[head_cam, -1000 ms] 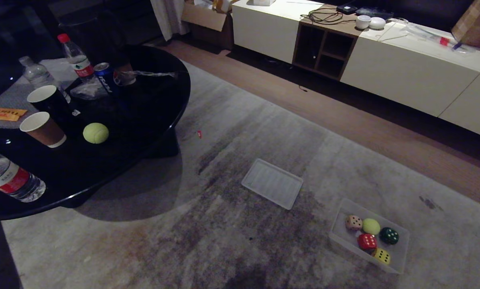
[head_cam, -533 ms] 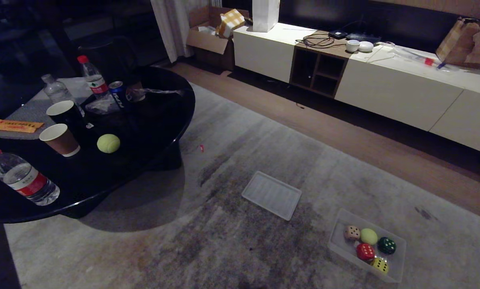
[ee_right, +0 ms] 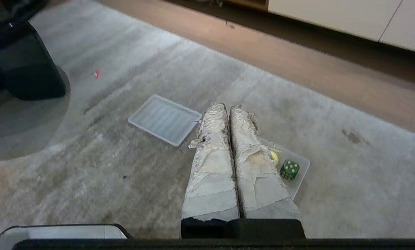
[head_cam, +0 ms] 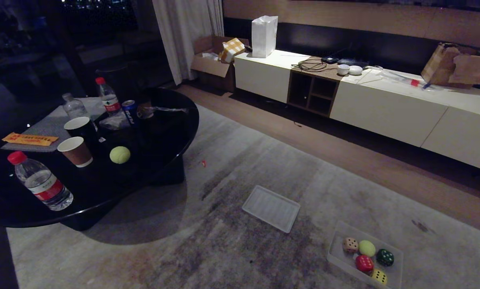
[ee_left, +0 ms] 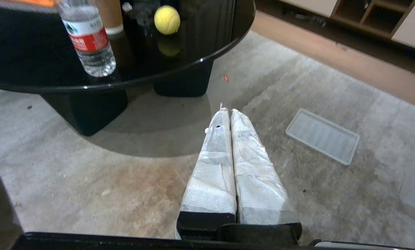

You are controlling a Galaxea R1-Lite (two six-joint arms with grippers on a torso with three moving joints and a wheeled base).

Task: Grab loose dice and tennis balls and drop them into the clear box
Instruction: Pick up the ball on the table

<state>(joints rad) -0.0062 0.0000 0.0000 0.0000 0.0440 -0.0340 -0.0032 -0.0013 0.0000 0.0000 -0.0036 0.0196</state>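
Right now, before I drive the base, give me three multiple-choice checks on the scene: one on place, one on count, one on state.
1. Where is the loose yellow-green fuzzy tennis ball?
A. on the glossy black round table
B. on the rug
C. in the box

2. How many pipped dice lie in the shallow clear plastic box?
A. two
B. four
C. six

3. How do both grippers' jaws stand?
A. shut, empty
B. wide open
C. shut on a die

Answers: 1 A, it sits beside the brown paper cup. 2 B, beige, red, green, yellow. 3 A, left gripper and right gripper hold nothing.
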